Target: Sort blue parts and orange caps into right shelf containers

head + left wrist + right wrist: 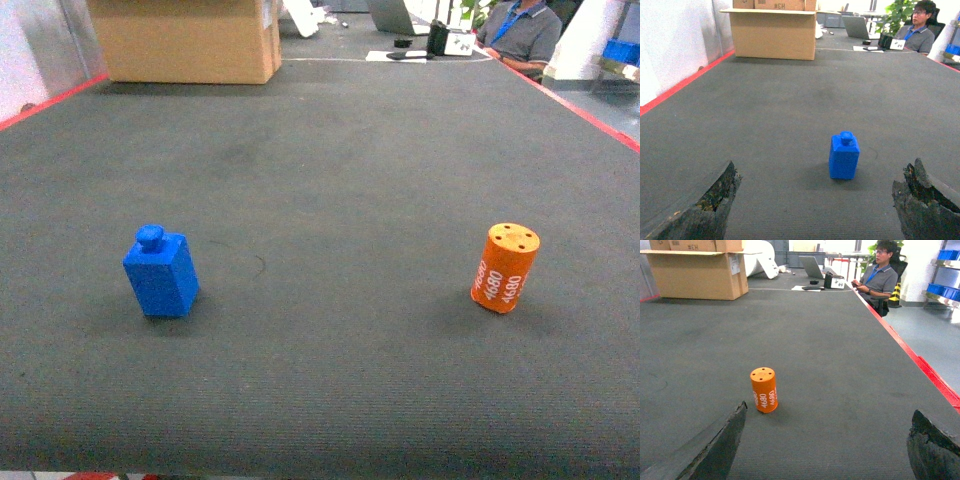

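Chunky bright blue plastic part (844,156), upright; orange "4680" cylinder cap (764,389), upright. Both grippers spread, empty. Risk: a finger nudge topples either.

A dark grey textured table (330,180) fills the field, edged by a red border strip (920,362). At its far left we find an open brown cardboard box (188,40), and behind it a white roll-like object (760,259). Near the far end we note a laptop (859,27), a black container (437,38) and some papers (802,288). A seated person in a grey polo shirt (879,276) occupies the far right, before a green plant (896,14).
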{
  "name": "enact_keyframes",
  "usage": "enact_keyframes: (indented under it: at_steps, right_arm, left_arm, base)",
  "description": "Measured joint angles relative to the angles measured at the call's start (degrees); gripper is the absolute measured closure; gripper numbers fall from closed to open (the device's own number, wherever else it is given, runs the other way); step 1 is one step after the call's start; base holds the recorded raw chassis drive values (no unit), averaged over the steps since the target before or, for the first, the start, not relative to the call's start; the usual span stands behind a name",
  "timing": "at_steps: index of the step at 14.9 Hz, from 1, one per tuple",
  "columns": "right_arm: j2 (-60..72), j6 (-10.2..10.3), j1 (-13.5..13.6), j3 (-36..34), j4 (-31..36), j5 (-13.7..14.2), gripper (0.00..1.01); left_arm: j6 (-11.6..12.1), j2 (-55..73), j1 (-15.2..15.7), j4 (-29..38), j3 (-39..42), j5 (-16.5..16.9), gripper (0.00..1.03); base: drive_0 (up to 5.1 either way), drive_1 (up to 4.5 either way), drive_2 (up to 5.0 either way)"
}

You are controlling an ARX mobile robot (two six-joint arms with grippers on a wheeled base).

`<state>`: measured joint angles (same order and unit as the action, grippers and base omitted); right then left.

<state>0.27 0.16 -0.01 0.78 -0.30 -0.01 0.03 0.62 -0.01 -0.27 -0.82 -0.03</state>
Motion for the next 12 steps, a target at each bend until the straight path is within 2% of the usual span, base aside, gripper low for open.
enact_keyframes:
  at_steps: [1,2,3,4,5,6,7,8,9,10,12]
  right_arm:
    - [0.0,0.0,0.0,0.0,0.0,0.0,0.03]
    - [0.2,0.0,0.2,0.1,-0.5,1.0,0.03]
    - [4.3,0.3,5.4,0.7,-0.5,12.0,0.03]
    - [13.2,0.3,11.1,1.5,4.8,21.5,0.03]
    - [19.4,0.7,12.2,2.1,10.5,26.4,0.03]
    - [26.8,0.7,12.4,3.7,17.2,26.8,0.03]
    - [35.3,0.7,12.4,6.3,24.2,25.4,0.03]
    - [44.3,1.6,12.3,9.9,29.2,23.1,0.03]
    - [53.1,3.1,12.3,13.6,32.0,20.5,0.03]
    - [61.2,4.5,12.4,17.5,31.9,18.0,0.03]
    - [75.4,5.9,12.9,25.7,30.8,15.4,0.03]
  left_arm:
    - [0.0,0.0,0.0,0.0,0.0,0.0,0.05]
    - [0.6,2.0,-3.2,-2.7,-0.8,-7.1,0.05]
    - [0.7,9.1,-8.5,1.2,-1.5,-15.8,0.05]
    - [0.6,14.4,-11.6,5.6,-2.0,-20.1,0.05]
    - [0.4,18.9,-13.2,10.4,-2.7,-22.8,0.05]
    - [0.4,25.2,-15.7,15.4,-4.2,-24.0,0.05]
    - [0.5,32.4,-18.2,21.8,-6.5,-23.9,0.05]
    - [0.4,40.4,-20.4,27.0,-9.2,-24.8,0.05]
    - [-0.3,48.5,-22.3,30.4,-12.8,-25.3,0.05]
    - [-1.2,55.7,-23.1,31.6,-16.3,-24.2,0.05]
    - [-3.1,67.6,-21.8,31.5,-22.4,-22.4,0.05]
  base:
    - [0.0,0.00,0.0]
    - [0.0,0.00,0.0]
    - [0.0,0.00,0.0]
    - [0.0,0.00,0.0]
    - [0.0,0.00,0.0]
    - [0.0,0.00,0.0]
    - [0.0,0.00,0.0]
    - [0.0,0.00,0.0]
    - [0.0,0.00,0.0]
    - [0.0,0.00,0.0]
    - [0.0,0.00,0.0]
